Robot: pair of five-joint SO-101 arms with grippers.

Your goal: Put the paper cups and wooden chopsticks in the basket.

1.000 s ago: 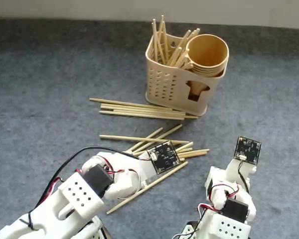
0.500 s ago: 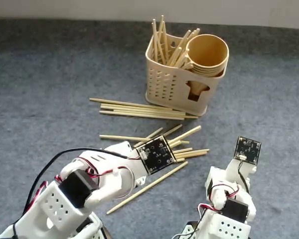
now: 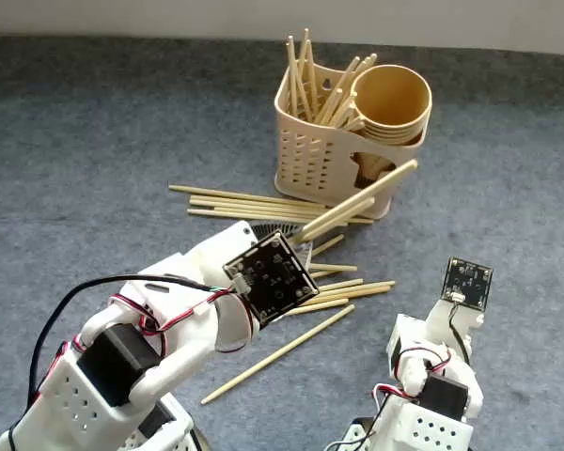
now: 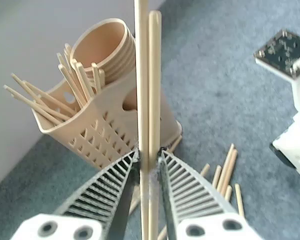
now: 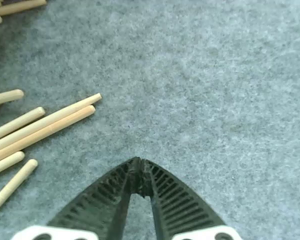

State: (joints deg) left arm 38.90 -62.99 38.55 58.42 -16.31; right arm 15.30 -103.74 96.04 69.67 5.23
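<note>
My left gripper [image 4: 149, 152] is shut on two wooden chopsticks [image 4: 147, 75], held off the carpet with their tips pointing at the beige basket [image 4: 100, 130]. From above, the held chopsticks [image 3: 362, 200] slant up in front of the basket [image 3: 310, 150]. The basket holds stacked paper cups [image 3: 392, 99] and several upright chopsticks [image 3: 305, 70]. More chopsticks lie in a row [image 3: 263, 207] before the basket, in a loose pile [image 3: 343, 287], and singly [image 3: 277, 354]. My right gripper [image 5: 139, 172] is shut on nothing, low over bare carpet beside loose chopstick ends [image 5: 40, 125].
Everything rests on grey carpet [image 3: 103, 160], which meets a pale wall at the far edge. The right arm [image 3: 432, 366] sits near the front edge, right of the pile. Open carpet lies left of and right of the basket.
My left gripper has lifted two chopsticks out of the pile and swung up and toward the basket. The right arm has kept still.
</note>
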